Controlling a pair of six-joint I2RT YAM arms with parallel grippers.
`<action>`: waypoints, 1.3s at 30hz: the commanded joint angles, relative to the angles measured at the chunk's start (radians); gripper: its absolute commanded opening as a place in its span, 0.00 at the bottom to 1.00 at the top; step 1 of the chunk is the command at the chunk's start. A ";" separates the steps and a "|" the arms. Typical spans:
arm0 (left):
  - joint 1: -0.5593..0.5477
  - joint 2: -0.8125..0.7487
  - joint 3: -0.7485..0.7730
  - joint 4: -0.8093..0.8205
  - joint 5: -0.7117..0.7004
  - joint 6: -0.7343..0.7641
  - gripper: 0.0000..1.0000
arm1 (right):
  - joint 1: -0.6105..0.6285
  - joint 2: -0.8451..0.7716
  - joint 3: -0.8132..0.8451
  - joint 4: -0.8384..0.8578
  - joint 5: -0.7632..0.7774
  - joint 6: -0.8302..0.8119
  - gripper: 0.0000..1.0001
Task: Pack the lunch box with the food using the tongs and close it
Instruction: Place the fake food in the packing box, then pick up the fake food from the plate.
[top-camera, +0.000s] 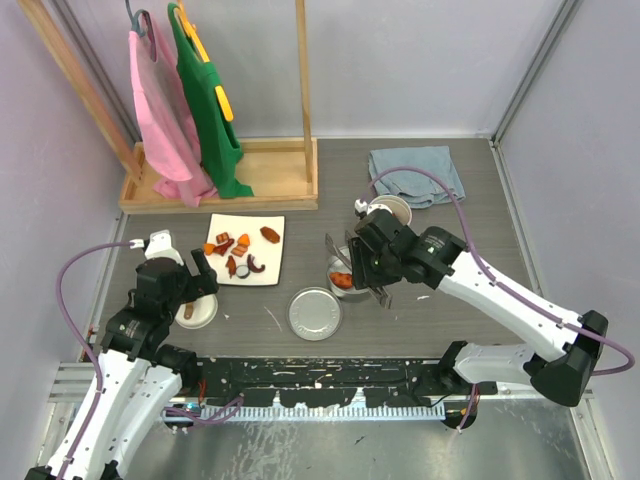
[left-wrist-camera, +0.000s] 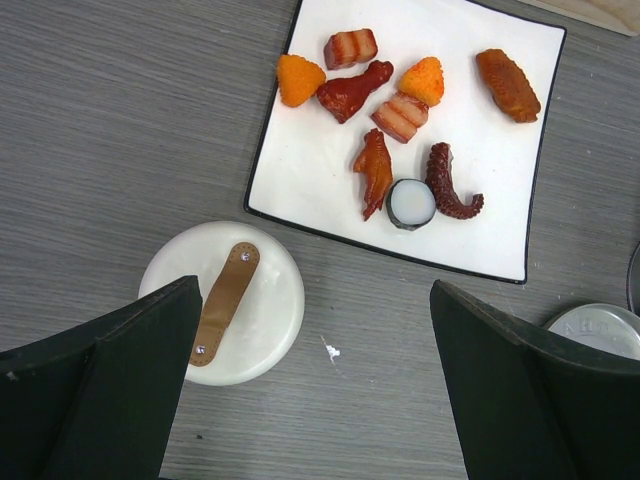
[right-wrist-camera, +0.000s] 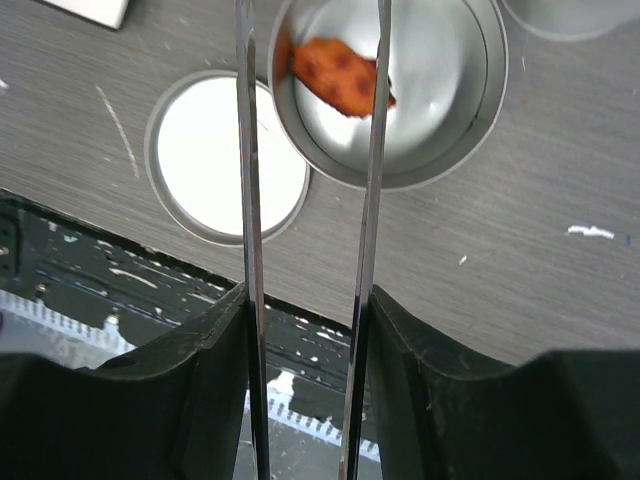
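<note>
The tongs (right-wrist-camera: 247, 200) are held in my right gripper (right-wrist-camera: 308, 300), whose fingers press on the outside of both arms. The arms stand apart, their tips over the steel tin (right-wrist-camera: 440, 130), where an orange-brown piece of food (right-wrist-camera: 335, 75) lies. From above, the tin (top-camera: 345, 272) sits under that gripper (top-camera: 375, 272). More food (left-wrist-camera: 375, 170) lies on the white square plate (left-wrist-camera: 320, 170). My left gripper (left-wrist-camera: 315, 390) is open, with nothing in it, beside the white lid (left-wrist-camera: 260, 330) with its brown handle (left-wrist-camera: 225, 302). The white tub (top-camera: 392, 212) stands behind the tin.
The flat steel lid (top-camera: 315, 313) lies near the front edge, left of the tin. A blue cloth (top-camera: 415, 175) is at the back right. A wooden rack (top-camera: 225, 180) with pink and green garments stands at the back left.
</note>
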 joint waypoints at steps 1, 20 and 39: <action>0.007 -0.003 0.018 0.033 0.006 -0.002 0.98 | -0.003 0.004 0.095 0.060 0.018 -0.041 0.51; 0.006 -0.012 0.016 0.032 -0.001 -0.004 0.98 | 0.070 0.342 0.308 0.187 -0.087 -0.150 0.50; 0.008 -0.015 0.016 0.032 -0.001 -0.004 0.98 | 0.078 0.739 0.655 0.082 0.051 -0.349 0.50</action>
